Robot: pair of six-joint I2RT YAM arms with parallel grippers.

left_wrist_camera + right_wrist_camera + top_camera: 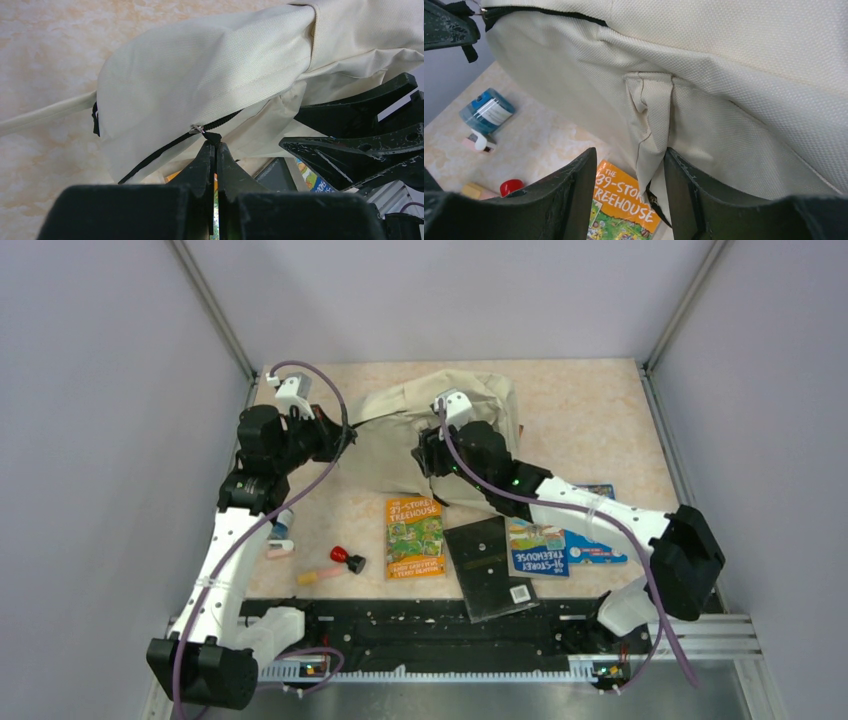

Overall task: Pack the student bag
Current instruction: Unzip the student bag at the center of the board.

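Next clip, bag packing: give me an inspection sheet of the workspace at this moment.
Surface: table, beige mottled top.
Job's things: cream bag lying at the back.
Clutter: orange book, blue book, black pad, blue roll, red-capped thing, all outside the bag.
Grippers: left pincer shut on the zip pull; right pincer open, astride a fold of bag fabric.
Cables: purple cable along each arm.
Surroundings: grey walls, metal frame rails.

Open tabletop (600, 410) right of the student bag (410, 430); orange book (414, 537), black pad (490, 570), blue book (540, 555) along its near side
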